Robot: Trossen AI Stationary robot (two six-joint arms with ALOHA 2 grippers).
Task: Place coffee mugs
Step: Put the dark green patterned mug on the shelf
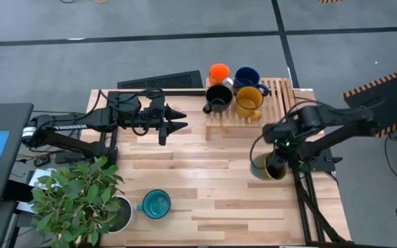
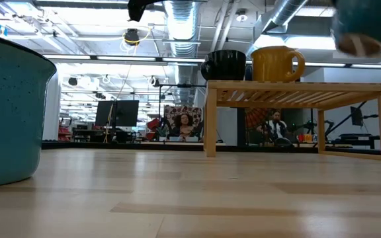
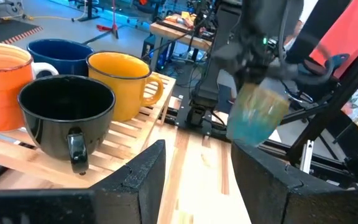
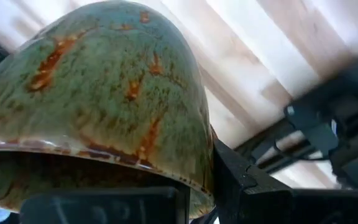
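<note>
Four mugs stand on the wooden slat rack (image 1: 274, 110) at the table's far side: orange (image 1: 219, 71), dark blue (image 1: 247, 76), black (image 1: 218, 96) and yellow (image 1: 249, 100). The teal mug (image 1: 156, 204) stands on the table near its front edge. My right gripper (image 1: 276, 153) is shut on the olive-brown mug (image 1: 264, 167), near the table's right edge. In the low view that mug (image 2: 359, 30) shows blurred, high above the table. My left gripper (image 1: 178, 120) hovers open left of the rack, fingers pointing right at it, touching nothing. My right gripper holds the olive-brown mug by its wall at the rim (image 4: 194, 177). One finger (image 4: 241, 180) lies outside the wall; the other seems to be inside the mouth, mostly hidden. The fingers come from above. The mug is lifted clear and tilted, its mouth toward the wrist.
A leafy plant in a white pot (image 1: 119, 215) stands at the table's near left corner, beside the teal mug. A dark keyboard (image 1: 160, 80) lies past the far edge. Bare wood stretches across the table's middle (image 1: 205, 165). People sit in the room behind.
</note>
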